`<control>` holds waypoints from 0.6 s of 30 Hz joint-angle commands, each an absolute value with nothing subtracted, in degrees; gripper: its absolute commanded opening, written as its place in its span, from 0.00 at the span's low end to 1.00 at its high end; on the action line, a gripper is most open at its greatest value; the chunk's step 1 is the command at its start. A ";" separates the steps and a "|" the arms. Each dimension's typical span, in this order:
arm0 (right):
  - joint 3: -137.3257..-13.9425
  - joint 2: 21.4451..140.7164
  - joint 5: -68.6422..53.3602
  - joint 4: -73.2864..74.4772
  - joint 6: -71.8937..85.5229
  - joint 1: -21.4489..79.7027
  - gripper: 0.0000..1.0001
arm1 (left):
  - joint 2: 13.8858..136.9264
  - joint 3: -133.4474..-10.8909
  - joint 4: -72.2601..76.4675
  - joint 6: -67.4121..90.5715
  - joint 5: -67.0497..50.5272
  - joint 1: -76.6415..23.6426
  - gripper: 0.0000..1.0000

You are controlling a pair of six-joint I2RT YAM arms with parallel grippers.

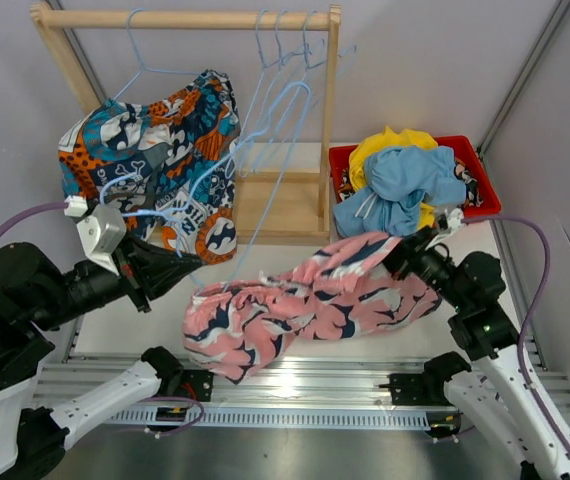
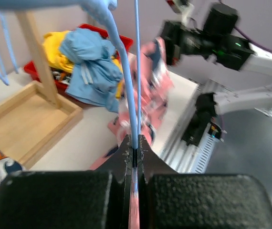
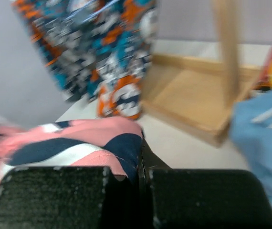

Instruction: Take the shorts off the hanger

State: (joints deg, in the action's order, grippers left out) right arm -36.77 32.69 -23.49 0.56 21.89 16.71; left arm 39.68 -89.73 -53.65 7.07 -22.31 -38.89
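Note:
Pink shorts (image 1: 295, 300) with dark marks hang stretched above the table between both grippers. My left gripper (image 1: 193, 264) is shut on a thin light blue hanger (image 1: 265, 190) wire, which runs straight up out of the jaws in the left wrist view (image 2: 137, 95). That hanger's lower end sits in the pink shorts (image 2: 155, 90). My right gripper (image 1: 397, 254) is shut on the right end of the shorts; pink and navy cloth (image 3: 78, 138) is pinched between its jaws (image 3: 139, 160). Teal-orange-white patchwork shorts (image 1: 155, 150) hang on another hanger at the left of the rack.
A wooden rack (image 1: 190, 18) with several empty blue hangers (image 1: 285, 50) stands at the back, its base frame (image 1: 280, 205) on the table. A red bin (image 1: 470, 160) at the right holds yellow shorts (image 1: 390, 145) and light blue shorts (image 1: 400, 190).

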 commanded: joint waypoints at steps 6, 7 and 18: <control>-40.78 35.85 -18.47 5.62 15.83 44.53 0.00 | 42.19 -85.52 -36.75 10.37 -2.03 -39.37 0.00; -42.35 36.90 -13.15 6.41 15.04 47.52 0.00 | 42.54 -84.65 -35.69 10.81 -1.85 -39.37 0.00; -63.32 45.25 31.28 0.10 -5.69 52.77 0.00 | 38.52 -86.31 -54.03 10.63 16.34 -39.37 0.00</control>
